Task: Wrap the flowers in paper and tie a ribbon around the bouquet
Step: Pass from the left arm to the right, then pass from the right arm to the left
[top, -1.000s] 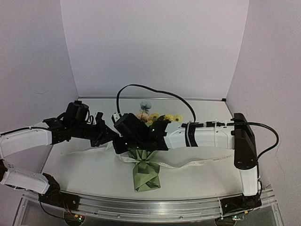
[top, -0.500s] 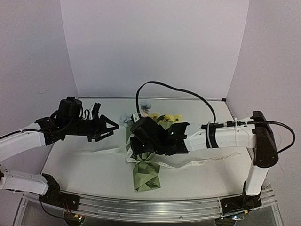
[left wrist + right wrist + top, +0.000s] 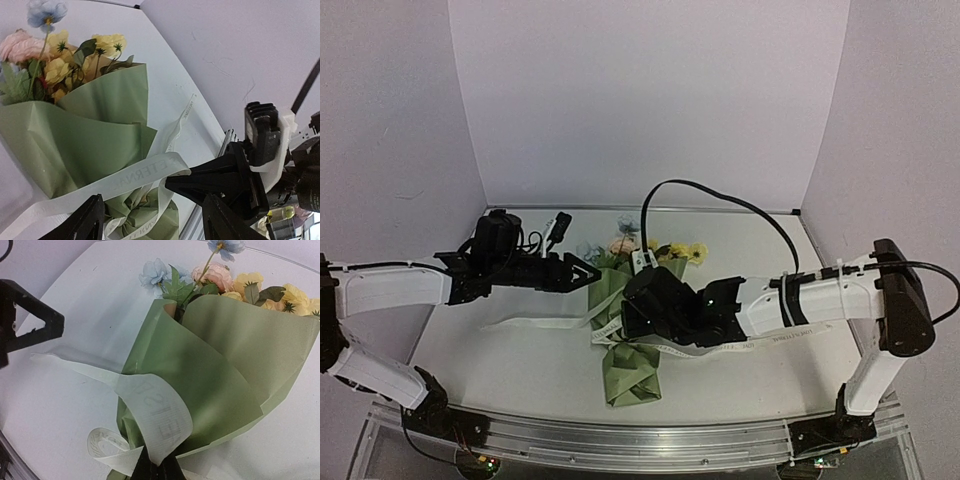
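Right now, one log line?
phase: tying | left jaws: open, empty | right jaws: shut on ribbon | bouquet: wrapped, ribbon looped at waist

We see the bouquet [image 3: 631,375] lying flat on the tabletop [image 3: 500,370]: olive paper [image 3: 220,365] coned around blue, pink and yellow flowers [image 3: 220,275] at its far end. A cream ribbon [image 3: 535,322] loops its waist, ends trailing left and right.
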Tool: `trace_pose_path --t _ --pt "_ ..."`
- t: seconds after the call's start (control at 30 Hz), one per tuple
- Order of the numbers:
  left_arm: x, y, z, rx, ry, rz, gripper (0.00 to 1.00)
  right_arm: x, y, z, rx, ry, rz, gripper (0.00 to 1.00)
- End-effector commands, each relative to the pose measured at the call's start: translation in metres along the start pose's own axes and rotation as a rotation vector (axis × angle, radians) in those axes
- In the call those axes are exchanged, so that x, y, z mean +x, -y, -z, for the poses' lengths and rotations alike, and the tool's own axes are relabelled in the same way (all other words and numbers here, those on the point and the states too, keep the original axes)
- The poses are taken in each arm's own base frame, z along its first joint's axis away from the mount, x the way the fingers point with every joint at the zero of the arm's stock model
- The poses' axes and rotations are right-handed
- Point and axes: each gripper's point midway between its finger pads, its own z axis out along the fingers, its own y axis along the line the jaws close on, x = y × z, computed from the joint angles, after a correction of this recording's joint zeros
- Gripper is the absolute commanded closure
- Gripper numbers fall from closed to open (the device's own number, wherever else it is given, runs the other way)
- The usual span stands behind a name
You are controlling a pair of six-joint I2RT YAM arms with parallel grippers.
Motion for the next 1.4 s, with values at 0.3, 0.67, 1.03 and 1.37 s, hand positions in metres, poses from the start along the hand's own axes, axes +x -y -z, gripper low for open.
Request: trace_pose_path --t 0.3,0.67,1.03,1.37 --pt "-0.011 0.016 -0.043 0.147 0.021 -0.184 0.28 -0.029 -0.008 0.03 -0.151 0.173 -0.135 1.0" --pt "0.002 0.035 -0.047 0.311 -0.024 -0.144 0.28 -0.034 -0.004 0.041 -0.174 0.213 -0.144 1.0" --pt "0.026 0.049 -0.045 0.365 -0.065 -0.131 0.28 -0.04 -0.008 0.049 -0.198 0.233 -0.165 1.0" --pt "0.044 0.048 -0.053 0.344 -0.094 -0.128 0.47 -0.034 -0.005 0.042 -0.171 0.218 -0.17 1.0"
